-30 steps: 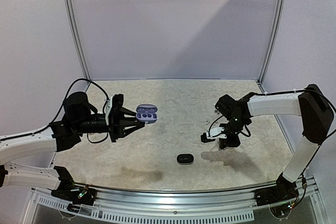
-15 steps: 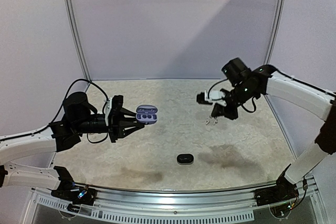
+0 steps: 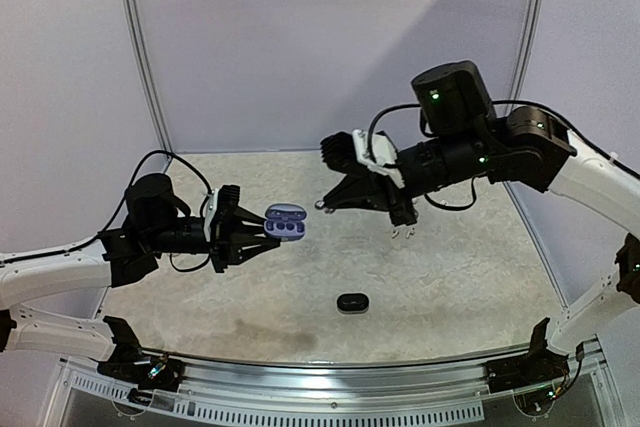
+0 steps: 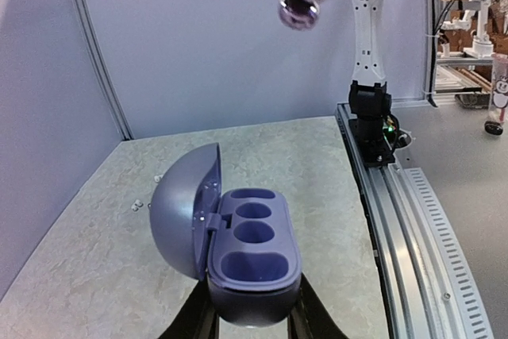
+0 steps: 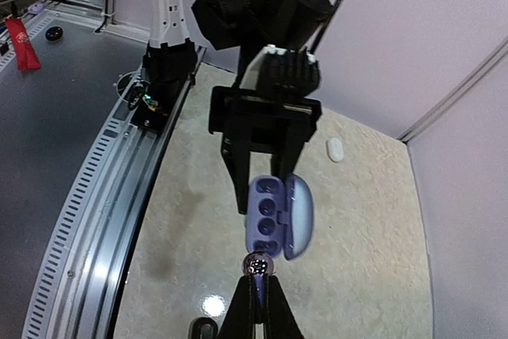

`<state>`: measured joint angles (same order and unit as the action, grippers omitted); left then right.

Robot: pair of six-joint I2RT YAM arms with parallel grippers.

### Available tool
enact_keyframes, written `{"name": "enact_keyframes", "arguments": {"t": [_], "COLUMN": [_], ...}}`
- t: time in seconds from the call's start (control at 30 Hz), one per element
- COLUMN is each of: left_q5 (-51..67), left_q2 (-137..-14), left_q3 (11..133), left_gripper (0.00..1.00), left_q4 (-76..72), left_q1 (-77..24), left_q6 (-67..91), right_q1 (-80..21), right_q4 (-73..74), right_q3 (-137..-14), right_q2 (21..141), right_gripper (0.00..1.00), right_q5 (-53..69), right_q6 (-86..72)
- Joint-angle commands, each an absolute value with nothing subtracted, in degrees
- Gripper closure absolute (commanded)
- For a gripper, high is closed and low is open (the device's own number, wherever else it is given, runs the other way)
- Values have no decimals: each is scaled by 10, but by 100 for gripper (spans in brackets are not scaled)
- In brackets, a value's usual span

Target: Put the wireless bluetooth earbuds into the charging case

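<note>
The left gripper (image 3: pixel 258 234) clamps the open lavender charging case (image 4: pixel 254 263), its fingers cut off at the left-wrist frame's edge. The right gripper (image 5: pixel 258 282) pinches one dark, shiny earbud (image 5: pixel 257 263) at the case's 6 o'clock in its wrist view; contact unclear. From above, pale specks (image 3: pixel 400 234) at its 4 o'clock are too small to identify.
</note>
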<state>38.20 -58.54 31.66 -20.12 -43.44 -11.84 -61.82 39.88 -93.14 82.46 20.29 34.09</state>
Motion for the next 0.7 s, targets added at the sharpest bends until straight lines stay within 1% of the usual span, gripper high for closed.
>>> {"name": "enact_keyframes", "arguments": {"t": [0.0, 0.2, 0.67], "left_q5": [382, 377, 360], "left_q2": [-591, -592, -587], "left_q3": [334, 336, 336], "left_gripper": [100, 100, 100], "left_q4": [-211, -208, -200], "left_q1": [-446, -449, -453], "left_q6": [-134, -141, -154], "right_q1": [-647, -651, -653], "right_q4": [396, 373, 413], "right_q3": [-956, -964, -991], "right_q2": [873, 906, 959], "right_gripper": [100, 100, 100], "right_q5": [192, 183, 122], "right_q6": [328, 315, 325]}}
